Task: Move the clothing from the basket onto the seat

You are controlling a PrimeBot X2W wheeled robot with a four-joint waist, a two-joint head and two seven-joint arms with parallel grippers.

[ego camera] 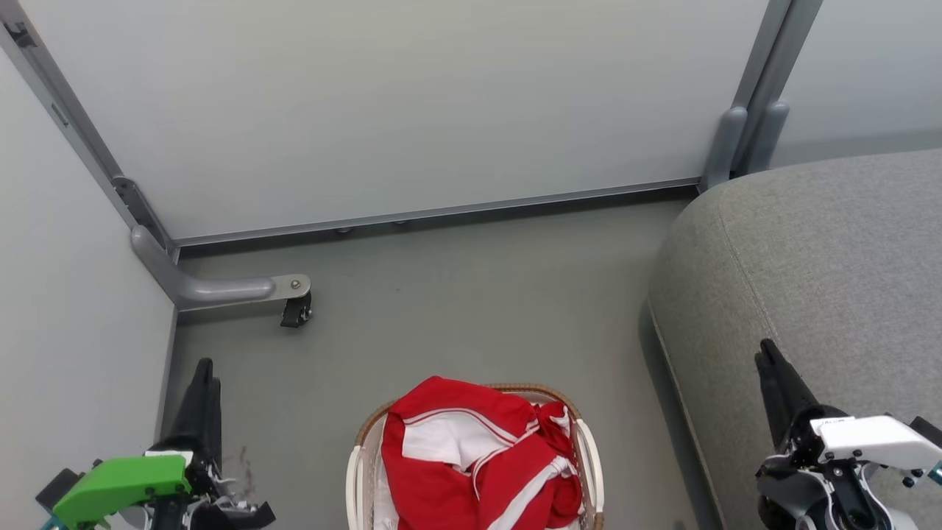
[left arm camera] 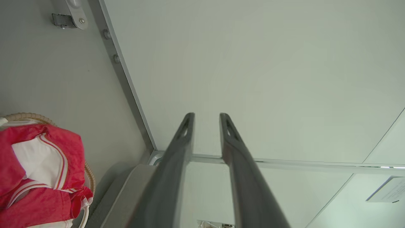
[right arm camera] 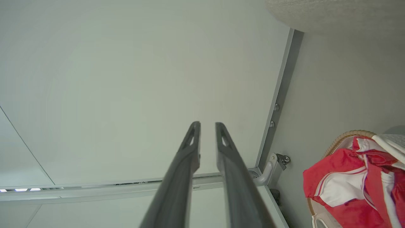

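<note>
Head view: the clothing (ego camera: pixel 471 456), red with white panels, lies heaped in the basket (ego camera: pixel 586 442) on the floor (ego camera: pixel 456 309). The seat (ego camera: pixel 831 258) stands on the robot's right, apart from the basket. The left pincer (ego camera: pixel 204 366) hangs at lower left and the right pincer (ego camera: pixel 765 350) shows against the seat's front edge.

Left wrist view: the left pincer's fingers are moderately spread with nothing between them, well aside from the heap.

Right wrist view: the right pincer shows a slimmer gap, also with nothing in it.

No garment is on the seat, so the first pick appears not yet begun. The next move probably calls for one arm to come down over the heap, pinch a thick fold of the top garment, and lift it clear of the rim without dragging the light basket.
</note>
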